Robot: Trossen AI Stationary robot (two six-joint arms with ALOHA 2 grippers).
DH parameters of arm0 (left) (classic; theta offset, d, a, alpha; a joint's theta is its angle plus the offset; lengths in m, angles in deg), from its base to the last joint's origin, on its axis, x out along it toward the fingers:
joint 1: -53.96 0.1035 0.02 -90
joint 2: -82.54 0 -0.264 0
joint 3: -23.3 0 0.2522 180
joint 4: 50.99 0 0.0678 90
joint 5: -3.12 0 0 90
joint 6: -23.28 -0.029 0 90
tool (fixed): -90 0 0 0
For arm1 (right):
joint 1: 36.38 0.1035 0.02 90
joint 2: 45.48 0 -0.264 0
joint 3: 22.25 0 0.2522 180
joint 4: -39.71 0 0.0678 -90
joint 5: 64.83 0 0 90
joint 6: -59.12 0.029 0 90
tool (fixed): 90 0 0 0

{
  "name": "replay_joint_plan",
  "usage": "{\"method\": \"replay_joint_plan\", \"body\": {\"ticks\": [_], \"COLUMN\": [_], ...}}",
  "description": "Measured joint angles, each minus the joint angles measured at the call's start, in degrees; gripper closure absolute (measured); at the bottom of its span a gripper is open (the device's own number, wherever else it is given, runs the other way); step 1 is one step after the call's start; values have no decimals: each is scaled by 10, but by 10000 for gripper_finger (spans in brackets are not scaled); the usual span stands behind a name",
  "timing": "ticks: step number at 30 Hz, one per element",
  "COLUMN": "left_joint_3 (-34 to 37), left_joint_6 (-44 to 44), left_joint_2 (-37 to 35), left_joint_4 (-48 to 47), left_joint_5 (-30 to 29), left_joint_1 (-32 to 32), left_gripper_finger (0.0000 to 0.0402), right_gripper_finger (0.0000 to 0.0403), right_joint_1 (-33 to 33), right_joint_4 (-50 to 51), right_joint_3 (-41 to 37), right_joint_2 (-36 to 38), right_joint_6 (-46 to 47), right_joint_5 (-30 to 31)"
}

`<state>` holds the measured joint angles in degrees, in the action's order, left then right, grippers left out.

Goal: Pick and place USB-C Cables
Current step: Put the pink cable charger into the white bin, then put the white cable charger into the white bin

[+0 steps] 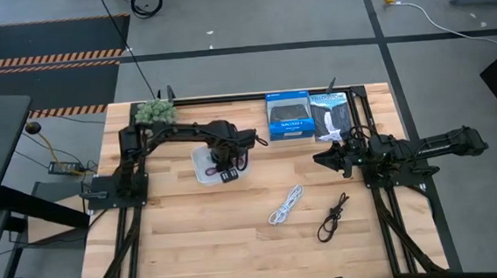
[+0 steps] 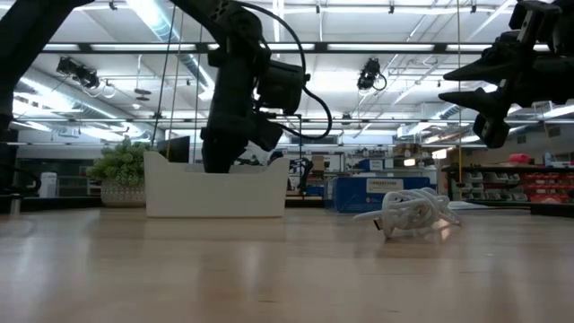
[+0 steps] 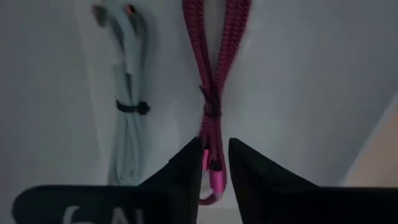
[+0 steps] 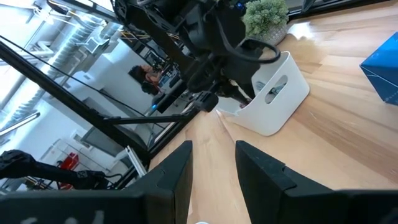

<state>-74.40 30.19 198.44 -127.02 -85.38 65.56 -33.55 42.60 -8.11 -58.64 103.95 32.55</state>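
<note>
A maroon cable (image 3: 214, 74) and a silver-grey cable (image 3: 127, 118) are laid side by side, bundled; white (image 1: 285, 206) and black (image 1: 332, 216) bundles are seen apart.

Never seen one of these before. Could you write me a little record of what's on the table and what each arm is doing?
Tray: white tray, holding a maroon cable and a silver-grey cable
Left pincer: down inside the tray, fingers slightly parted either side of the maroon cable's end
Right pincer: open, empty, raised above the table's right side
Loose on table: white cable, black cable
Back edge: boxes, small plant
</note>
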Motion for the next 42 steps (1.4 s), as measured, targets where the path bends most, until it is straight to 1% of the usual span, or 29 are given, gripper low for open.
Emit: {"method": "replay_joint_plan", "body": {"ticks": [5, 13, 17, 24, 28, 30, 33, 35, 37, 42], "left_joint_3": [0, -1, -19, -79, -133, -160, -197, -214, -223, -224], "left_joint_6": [9, 4, 3, 22, 62, 75, 75, 75, 78, 106], "left_joint_2": [0, 0, 0, -9, -10, -10, -10, -10, -10, -8], "left_joint_4": [-12, -16, -20, -26, -39, -40, -38, -17, 10, 122], "left_joint_5": [1, -1, -13, -17, -19, -32, -72, -83, -79, -73], "left_joint_1": [-9, -9, -9, -18, -30, -40, -57, -66, -76, -105], "left_gripper_finger": [296, 295, 295, 295, 295, 295, 294, 294, 294, 294], "right_gripper_finger": [275, 275, 275, 275, 275, 275, 275, 275, 275, 275], "right_joint_1": [0, 0, 0, 0, 0, 0, 0, 0, 0, 0], "right_joint_4": [0, 0, 0, 0, -1, -2, -2, -3, -2, -2], "right_joint_3": [0, 0, 0, 0, 0, 0, 0, 0, 0, 0], "right_joint_2": [0, 0, 0, 0, 0, 0, 0, 0, 0, 0], "right_joint_6": [0, 0, 0, 0, 0, 0, 0, 0, 0, 0], "right_joint_5": [0, 0, 0, 0, 0, 0, 0, 0, 0, 0]}}
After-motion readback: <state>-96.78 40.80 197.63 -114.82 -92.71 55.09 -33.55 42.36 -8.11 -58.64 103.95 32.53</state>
